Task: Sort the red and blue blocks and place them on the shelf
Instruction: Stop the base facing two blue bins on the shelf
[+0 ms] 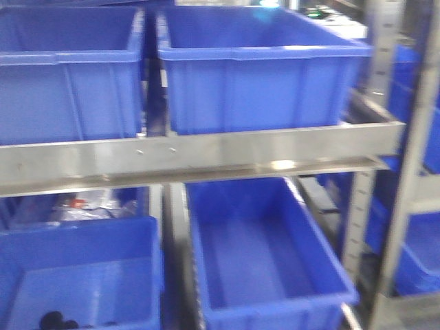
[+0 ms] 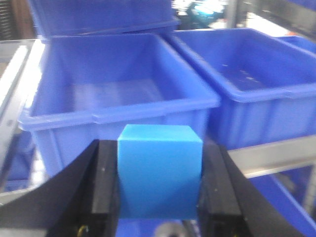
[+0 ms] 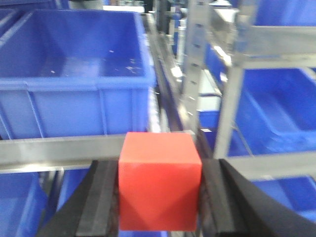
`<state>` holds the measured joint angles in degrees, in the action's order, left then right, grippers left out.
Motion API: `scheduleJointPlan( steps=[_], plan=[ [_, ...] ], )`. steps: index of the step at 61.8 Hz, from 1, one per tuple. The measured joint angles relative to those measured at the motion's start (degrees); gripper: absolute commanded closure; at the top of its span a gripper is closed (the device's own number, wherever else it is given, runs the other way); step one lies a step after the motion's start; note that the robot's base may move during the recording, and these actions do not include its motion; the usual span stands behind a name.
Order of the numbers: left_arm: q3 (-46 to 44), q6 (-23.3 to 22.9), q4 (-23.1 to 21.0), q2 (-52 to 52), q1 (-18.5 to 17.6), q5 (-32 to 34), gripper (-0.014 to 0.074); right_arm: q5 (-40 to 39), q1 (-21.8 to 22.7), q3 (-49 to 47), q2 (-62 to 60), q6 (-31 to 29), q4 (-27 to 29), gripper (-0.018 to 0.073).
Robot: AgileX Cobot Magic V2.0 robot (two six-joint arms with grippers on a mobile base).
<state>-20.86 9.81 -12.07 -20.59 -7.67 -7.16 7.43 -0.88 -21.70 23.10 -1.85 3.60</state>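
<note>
Blue block (image 2: 160, 170) tight between left fingers (image 2: 104, 182), red block (image 3: 159, 180) tight between right fingers (image 3: 101, 197), undersides unseen.

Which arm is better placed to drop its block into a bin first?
Probably left. The left end effector holds the blue block facing an open bin straight ahead, seen from above its rim. The right end effector holds the red block facing the steel rail, not a bin opening.
</note>
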Motion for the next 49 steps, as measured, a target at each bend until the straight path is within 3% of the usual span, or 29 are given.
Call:
scheduleJointPlan(
  steps=[49],
  plan=[
    [0.00, 0.00, 0.00, 0.00, 0.00, 0.00, 0.0471, 0.00, 0.00, 0.00, 0.00, 0.00, 0.00, 0.0511]
  ],
)
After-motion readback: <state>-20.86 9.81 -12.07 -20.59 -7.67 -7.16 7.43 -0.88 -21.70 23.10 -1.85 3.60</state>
